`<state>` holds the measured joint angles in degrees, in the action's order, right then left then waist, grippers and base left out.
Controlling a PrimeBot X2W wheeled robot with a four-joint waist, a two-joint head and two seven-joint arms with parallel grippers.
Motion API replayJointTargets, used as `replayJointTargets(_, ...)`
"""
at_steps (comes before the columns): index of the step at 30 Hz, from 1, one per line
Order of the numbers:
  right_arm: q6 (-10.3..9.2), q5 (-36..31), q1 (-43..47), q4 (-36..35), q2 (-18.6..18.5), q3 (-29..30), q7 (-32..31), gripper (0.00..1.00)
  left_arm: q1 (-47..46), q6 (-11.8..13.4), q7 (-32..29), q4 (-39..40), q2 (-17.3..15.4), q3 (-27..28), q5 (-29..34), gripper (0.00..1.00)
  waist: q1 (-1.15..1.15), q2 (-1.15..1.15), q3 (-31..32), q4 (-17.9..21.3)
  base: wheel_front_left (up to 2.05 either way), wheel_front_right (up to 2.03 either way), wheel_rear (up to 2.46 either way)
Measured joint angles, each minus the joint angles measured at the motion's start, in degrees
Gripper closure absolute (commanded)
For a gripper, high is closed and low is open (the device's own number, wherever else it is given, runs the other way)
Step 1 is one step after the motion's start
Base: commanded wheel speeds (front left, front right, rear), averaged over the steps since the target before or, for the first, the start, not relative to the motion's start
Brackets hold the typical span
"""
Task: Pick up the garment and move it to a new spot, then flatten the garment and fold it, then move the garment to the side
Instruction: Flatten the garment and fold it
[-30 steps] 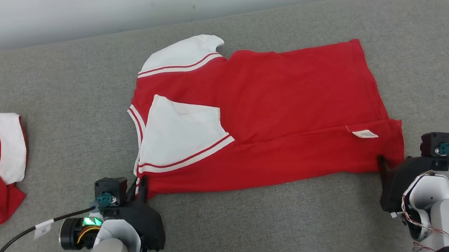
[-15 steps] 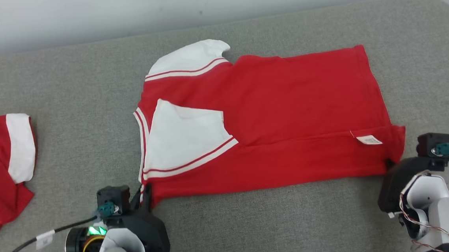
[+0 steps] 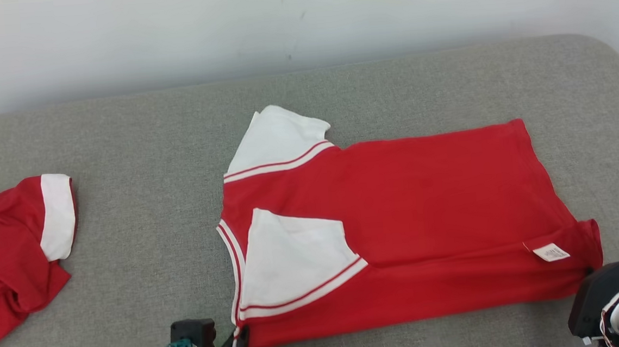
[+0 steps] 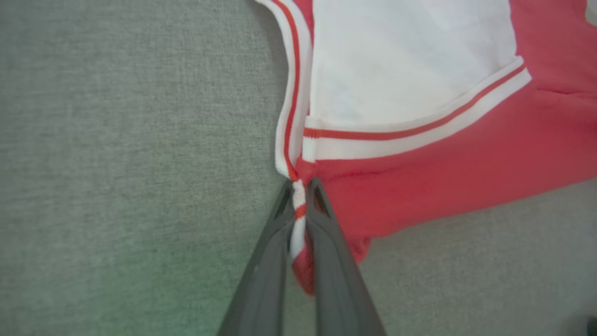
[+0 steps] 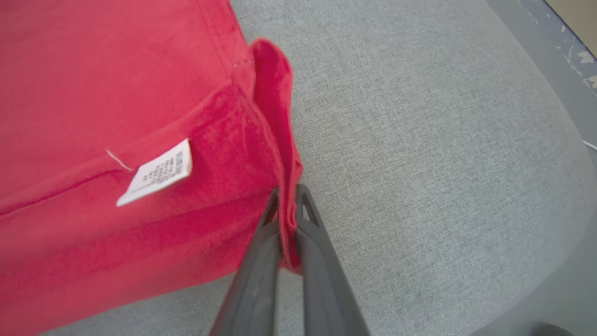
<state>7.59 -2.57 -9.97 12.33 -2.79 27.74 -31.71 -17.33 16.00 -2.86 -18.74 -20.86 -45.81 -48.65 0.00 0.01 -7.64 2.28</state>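
Left gripper (image 4: 301, 186) clamps the near left corner of the red shirt (image 3: 426, 203); right gripper (image 5: 287, 193) pinches its near right hem; the shirt lies on the grey cushion (image 3: 138, 142), right of centre.

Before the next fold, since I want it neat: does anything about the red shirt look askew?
Yes. The shirt lies uneven: its far sleeve sticks out past the body, while the near sleeve is folded in. By the right gripper, the hem corner curls up.
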Motion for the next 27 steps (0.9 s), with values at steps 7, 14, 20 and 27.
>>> replayJointTargets(7, 0.00, -0.64, 1.35, -0.93, -0.03, 0.91, 0.01, 0.00, 2.27, 1.63, -1.15, 3.55, -0.38, -0.77, -0.33, 0.63, 0.00, 0.00, 1.05, -0.19, 0.00, 0.00, 0.00)
replayJointTargets(14, -0.02, -0.56, 1.84, -0.29, -0.08, 1.16, 1.38, 0.00, 3.12, 2.72, -1.33, 5.10, -1.20, -0.71, -0.30, 0.00, 0.00, -0.01, 2.50, -0.25, 0.00, 0.00, 0.00)
replayJointTargets(20, -0.02, -0.57, 4.02, -5.53, -0.08, 2.21, -0.97, 0.00, 4.50, 5.83, -2.76, 8.88, -4.71, 0.62, -0.57, 0.00, -0.01, -0.01, 4.28, -0.21, 0.00, 0.00, 0.00)
replayJointTargets(27, -0.02, 2.55, 4.41, -13.56, -0.13, -1.70, -2.90, 0.00, 2.94, 7.16, -2.24, 14.04, -8.86, 2.98, 0.70, 0.00, -0.01, -0.01, 5.01, 0.42, 0.00, 0.00, 0.00)
